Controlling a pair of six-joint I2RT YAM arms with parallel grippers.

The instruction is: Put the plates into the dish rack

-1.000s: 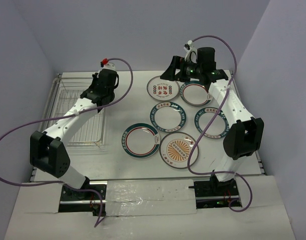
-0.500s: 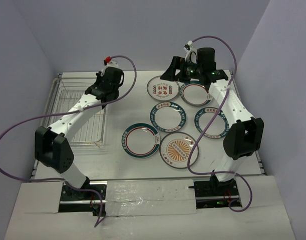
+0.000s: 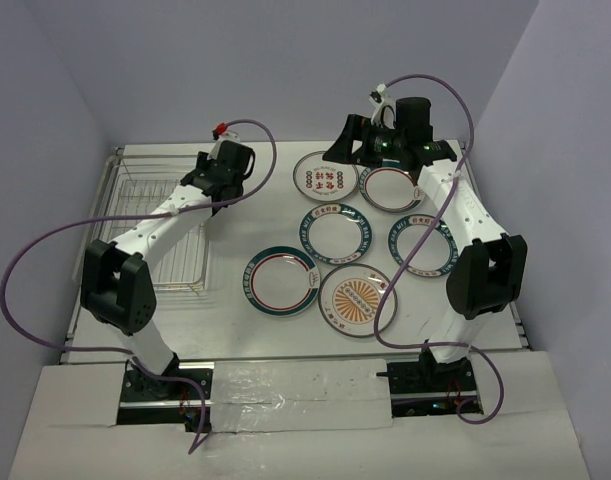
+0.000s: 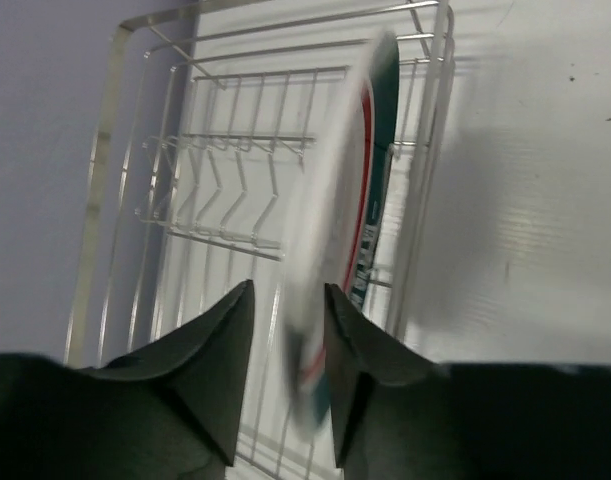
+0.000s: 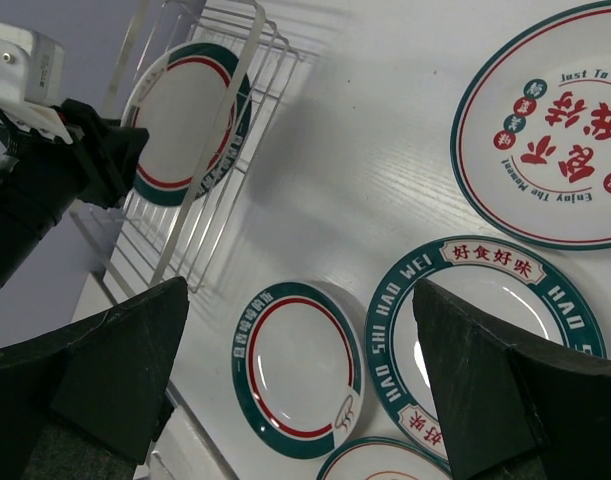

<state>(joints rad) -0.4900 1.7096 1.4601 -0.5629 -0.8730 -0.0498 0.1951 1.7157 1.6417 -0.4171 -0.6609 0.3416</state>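
Loading is at its first plate, by my reading: six plates lie flat on the table and one stands in the rack. Nearest you are the sunburst plate (image 3: 355,300) and a red-ringed plate (image 3: 282,280) just beside it. Behind them sit two green-rimmed plates (image 3: 336,232), and two more lie at the far side.

To the left, the dish rack (image 3: 135,200) runs lengthwise away from you, with one plate between its wires. The left gripper (image 4: 288,300) is opening on the seventh plate (image 4: 355,200), letting go of the rim. That plate stands on edge in the rack's right-hand side, close to the side rail. In the left wrist view you see it nearly edge-on, its long line running from the fingers toward the far end of the rack. In the right wrist view its face is turned toward the table and the other plates.

For the next move, open the fingers clear of that edge. Then draw them back from the plate, now that the wires carry it. Watch the side rail; the plate stands close to it.

Farthest away, the right gripper (image 5: 297,290) hovers spread wide and empty above the far plates.
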